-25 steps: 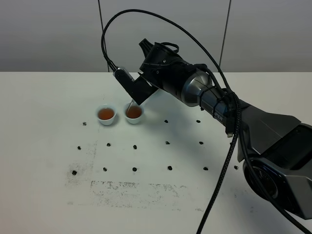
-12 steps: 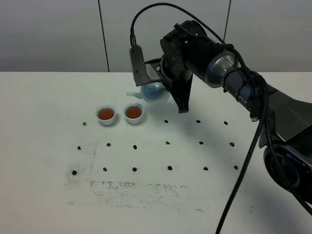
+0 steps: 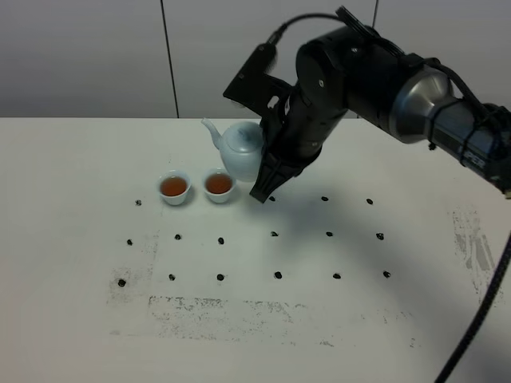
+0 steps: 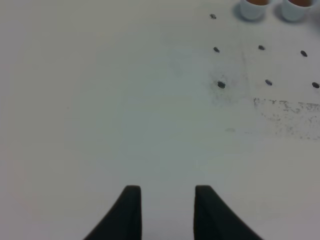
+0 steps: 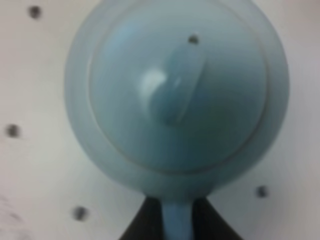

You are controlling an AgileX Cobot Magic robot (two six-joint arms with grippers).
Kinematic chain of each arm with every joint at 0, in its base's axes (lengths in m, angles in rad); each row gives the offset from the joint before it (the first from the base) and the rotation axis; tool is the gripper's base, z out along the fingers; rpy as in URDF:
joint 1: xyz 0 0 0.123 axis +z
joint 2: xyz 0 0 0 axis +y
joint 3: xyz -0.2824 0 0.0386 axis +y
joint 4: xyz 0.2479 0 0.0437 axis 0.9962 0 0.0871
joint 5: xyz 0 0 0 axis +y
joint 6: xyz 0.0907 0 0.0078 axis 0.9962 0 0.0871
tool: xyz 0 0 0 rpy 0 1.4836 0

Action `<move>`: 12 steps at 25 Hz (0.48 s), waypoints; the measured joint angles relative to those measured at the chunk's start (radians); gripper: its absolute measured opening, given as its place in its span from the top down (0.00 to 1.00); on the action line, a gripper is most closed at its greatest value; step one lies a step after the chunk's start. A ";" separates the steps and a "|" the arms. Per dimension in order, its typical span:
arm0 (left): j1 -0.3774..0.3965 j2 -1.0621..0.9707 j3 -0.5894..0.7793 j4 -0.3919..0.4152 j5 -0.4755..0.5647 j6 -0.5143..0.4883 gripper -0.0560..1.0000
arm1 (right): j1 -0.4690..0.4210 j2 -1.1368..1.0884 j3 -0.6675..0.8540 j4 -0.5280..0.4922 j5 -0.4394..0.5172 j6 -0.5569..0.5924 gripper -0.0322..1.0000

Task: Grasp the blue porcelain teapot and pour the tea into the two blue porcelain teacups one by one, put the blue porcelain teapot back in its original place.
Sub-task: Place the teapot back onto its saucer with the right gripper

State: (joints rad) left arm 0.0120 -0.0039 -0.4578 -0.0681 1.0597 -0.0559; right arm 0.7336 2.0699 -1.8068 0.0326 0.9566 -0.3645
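The blue porcelain teapot (image 3: 238, 150) is upright just behind and to the right of the right teacup, spout pointing left. My right gripper (image 3: 266, 167) is shut on its loop handle, which the fingers hide in the high view. In the right wrist view the lidded teapot (image 5: 177, 90) fills the frame, its handle (image 5: 176, 222) between the two dark fingers of my right gripper (image 5: 175, 216). Whether its base touches the table I cannot tell. The two blue porcelain teacups (image 3: 174, 187) (image 3: 219, 185) stand side by side, both holding brown tea. My left gripper (image 4: 167, 202) is open and empty over bare table.
The white table (image 3: 72, 239) carries a grid of small black dots (image 3: 275, 234) and a smudged grey patch (image 3: 223, 307) near the front. The right arm (image 3: 375, 72) reaches in from the right. Both teacups (image 4: 251, 8) show at the edge of the left wrist view.
The teapot has come up from its tilted pour over the right teacup to upright and moved right, away from the cups. The right arm has swung right. Both cups stay put.
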 joint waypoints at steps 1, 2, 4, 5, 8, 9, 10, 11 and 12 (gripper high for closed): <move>0.000 0.000 0.000 0.000 0.000 0.000 0.68 | 0.002 -0.024 0.062 0.029 -0.045 0.045 0.94; 0.000 0.000 0.000 0.000 0.000 0.000 0.68 | 0.005 -0.037 0.101 0.051 -0.075 0.100 0.94; 0.000 0.000 0.000 0.000 0.000 0.000 0.68 | 0.010 -0.043 0.160 0.080 -0.131 0.202 0.94; 0.000 0.000 0.000 0.000 0.000 0.000 0.68 | 0.014 -0.042 0.177 0.085 -0.146 0.250 0.94; 0.000 0.000 0.000 0.000 0.000 0.000 0.68 | 0.024 -0.022 0.190 0.088 -0.174 0.323 0.94; 0.000 0.000 0.000 0.000 0.000 0.000 0.68 | 0.029 -0.014 0.192 0.088 -0.182 0.331 0.94; 0.000 0.000 0.000 0.000 0.000 0.000 0.68 | 0.032 -0.006 0.192 0.089 -0.187 0.332 0.94; 0.000 0.000 0.000 0.000 0.000 0.000 0.68 | 0.037 0.004 0.192 0.090 -0.189 0.336 0.94; 0.000 0.000 0.000 0.000 0.000 0.000 0.68 | 0.038 0.016 0.192 0.090 -0.191 0.337 0.94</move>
State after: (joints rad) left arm 0.0120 -0.0039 -0.4578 -0.0681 1.0597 -0.0559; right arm 0.7719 2.0856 -1.6143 0.1228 0.7660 -0.0275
